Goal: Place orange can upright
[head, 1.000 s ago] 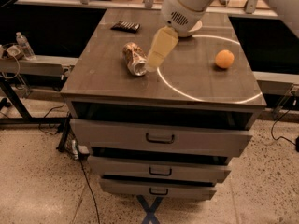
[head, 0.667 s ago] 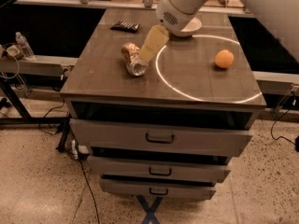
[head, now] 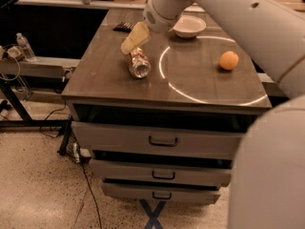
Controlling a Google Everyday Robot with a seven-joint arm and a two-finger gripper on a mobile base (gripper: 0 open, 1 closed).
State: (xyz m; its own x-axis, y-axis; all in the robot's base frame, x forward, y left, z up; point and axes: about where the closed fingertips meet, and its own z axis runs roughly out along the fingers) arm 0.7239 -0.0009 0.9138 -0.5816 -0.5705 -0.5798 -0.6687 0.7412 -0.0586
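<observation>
**Item 1. Orange can** [head: 138, 65]: lies on its side on the surface [head: 102, 78], at about 9 o'clock from the surface's middle. One silver round end faces the camera and the body runs away toward 12 o'clock. The mottled golden-brown label shows along its upper side. The can sits just outside the left arc of a white ring [head: 160, 69] marked on the top.

**Item 2. Claw** [head: 134, 39]: pale yellowish, at the end of a thick white arm [head: 224, 11] that enters from the upper right. It slants down toward 7 o'clock and hangs directly over the far end of the can. Whether it touches the can cannot be told, and whether it is open or closed cannot be told either.

**Item 3. Orange fruit** [head: 229, 60]: round, at 3 o'clock on the surface, inside the ring and well apart from the can.

**Item 4. White bowl** [head: 189, 26]: shallow, at about 1 o'clock near the far edge, partly behind the arm.

**Item 5. Dark flat object** [head: 125, 26]: at 11 o'clock near the far left corner; its kind cannot be made out.

**Item 6. Drawers** [head: 121, 138]: three, stacked below the surface, each with a dark handle.

**Item 7. Water bottle** [head: 25, 46]: upright on a low bench off to the left.

**Item 8. Blue cross** [head: 153, 214]: taped on the speckled floor at 6 o'clock.
</observation>
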